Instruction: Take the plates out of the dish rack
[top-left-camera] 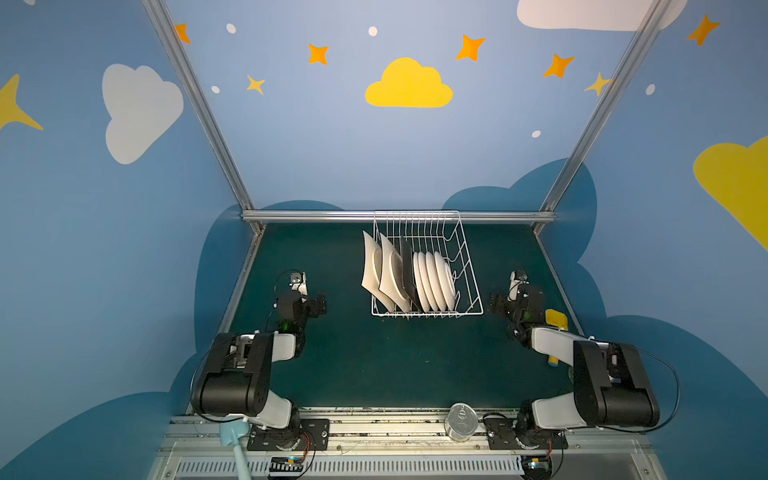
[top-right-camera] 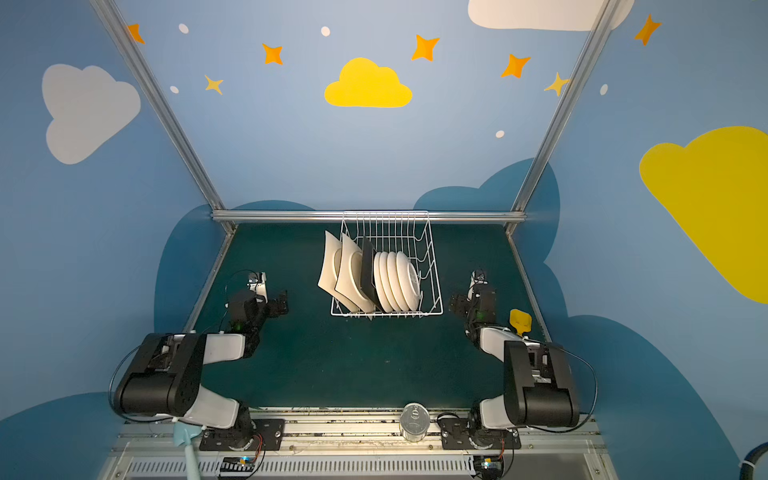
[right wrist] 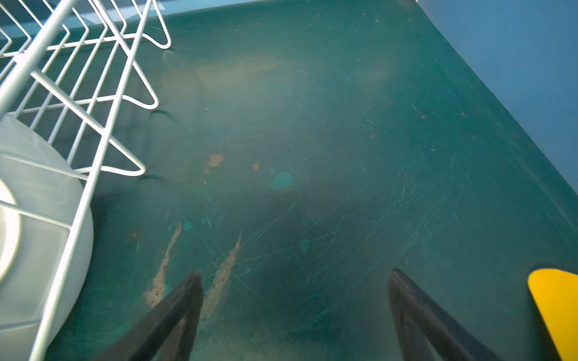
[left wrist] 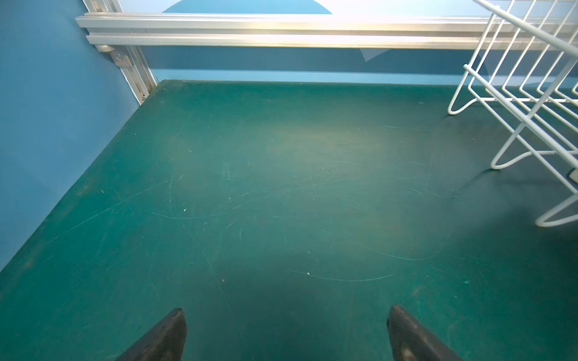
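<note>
1. Here, a white wire dish rack (top-left-camera: 461, 257) sits toward the back of the dark green bench (top-left-camera: 374, 365), just in front of the aluminium rail (top-left-camera: 311, 216), as seen in both top views.
2. Every plate stands on edge inside it. Two large cream square plates (top-left-camera: 374, 266) are at the left end, leaning out over the rack's left side. Next comes one black square plate (top-left-camera: 408, 266), then four round white plates (top-left-camera: 434, 280) packed close in a row.
3. The left gripper (left wrist: 286, 308) is over bare bench to the left of the rack, well apart from the plates. Its black fingers (left wrist: 165, 337) are spread wide and hold nothing.
4. The right gripper (right wrist: 296, 272) is to the right of the rack, its fingers (right wrist: 175, 312) likewise spread wide and empty. Its wrist view shows a round white plate behind the rack's wires and brown scuffs (right wrist: 162, 275) on the bench.
5. A flat yellow tool (top-left-camera: 556, 319) lies beside the right arm, and a metal can (top-left-camera: 459, 422) stands at the front between the two arm bases.
</note>
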